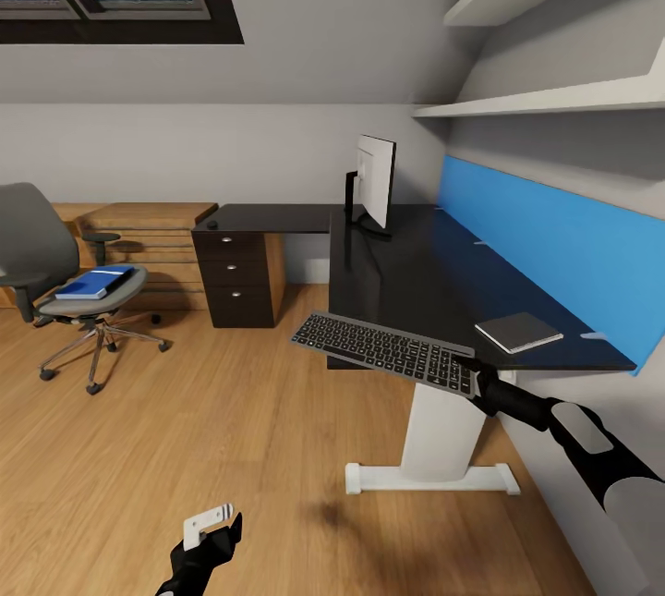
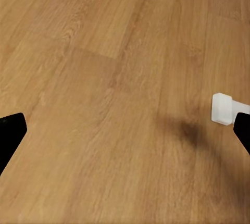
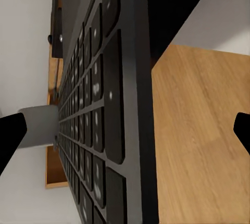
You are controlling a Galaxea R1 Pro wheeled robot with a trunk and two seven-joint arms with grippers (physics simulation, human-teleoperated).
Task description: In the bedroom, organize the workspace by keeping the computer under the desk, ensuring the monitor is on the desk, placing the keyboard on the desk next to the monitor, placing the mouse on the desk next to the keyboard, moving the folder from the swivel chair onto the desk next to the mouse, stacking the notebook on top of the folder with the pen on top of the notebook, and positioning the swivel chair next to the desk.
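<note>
— Where is the keyboard (image 1: 386, 353)?

— With one end between my right gripper's open fingers, hanging off the desk (image 1: 434, 282) front edge, near the notebook (image 1: 518, 332).

— Left gripper (image 1: 214, 527)?

— Fingers spread, empty, low over plank floor (image 1: 231, 430). Folder (image 1: 95, 283) waits on swivel chair (image 1: 65, 277); monitor (image 1: 375, 182) stands at the desk's inner corner.

The right arm (image 1: 591, 448) is a chain of rounded segments, glossy black alternating with matte grey sleeves, thickening toward the shoulder. Its forward end narrows to a black wrist. The left arm (image 1: 199, 559) is black too, ending in a black gripper (image 1: 214, 522) with a small white bracket-like plate bearing two tiny holes. In the wrist views, the fingertips (image 2: 10, 135) are plain flat black.
</note>
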